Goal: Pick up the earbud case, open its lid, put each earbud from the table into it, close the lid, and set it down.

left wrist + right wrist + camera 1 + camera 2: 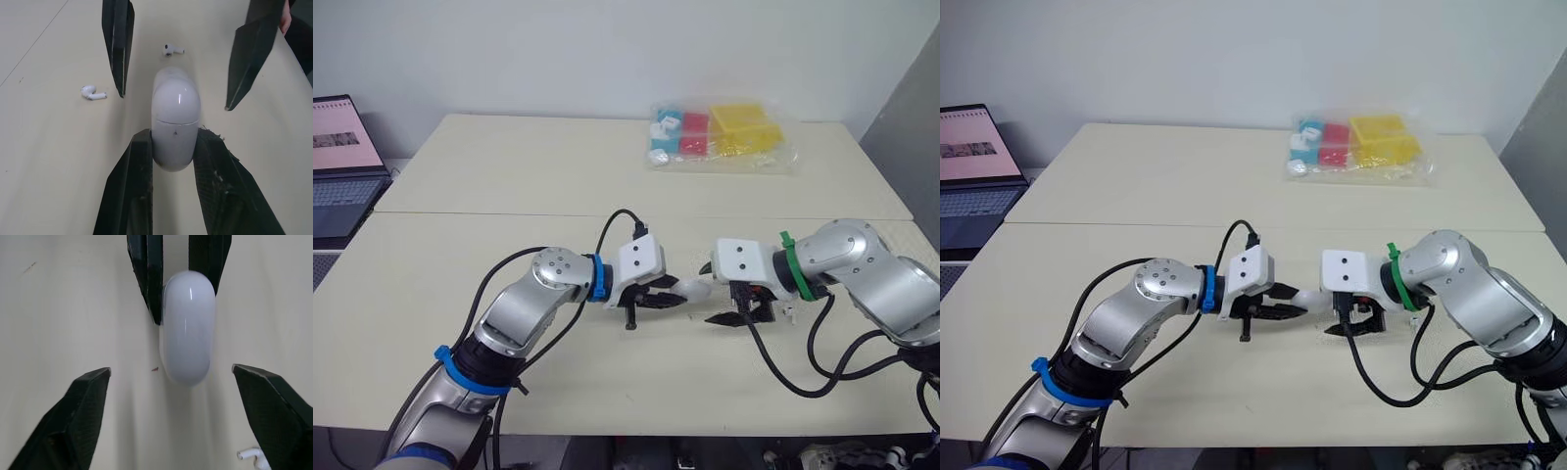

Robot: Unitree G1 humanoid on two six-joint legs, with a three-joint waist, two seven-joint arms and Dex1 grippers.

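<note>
While the left gripper (pixel 675 294) has its fingers closed on the base half of the white earbud case (pixel 175 122), the case is held sideways just over the pale worktop (pixel 509 176). It sits near the front middle, with its rounded lid end pointing at the right gripper (pixel 707 293). The right gripper's fingers are spread wide, one to each side of the lid end, touching nothing. The lid is shut; its seam shows as a thin line across the case, just past the left fingertips.

The step in hand looks to be passing the case from the right gripper to the left. To open the lid after that, the right fingers should catch only the part beyond the seam and swing it back on its hinge, with the left grip kept firm and low (a smooth, rounded shell is likely to slip if squeezed near its end).

What the case holds cannot be seen, though two white earbuds, one (pixel 93 92) and another (pixel 172 49), lie loose on the worktop, apart from each other. At the far edge a clear plastic bag (pixel 720 135) holds yellow, red and blue boxes.
</note>
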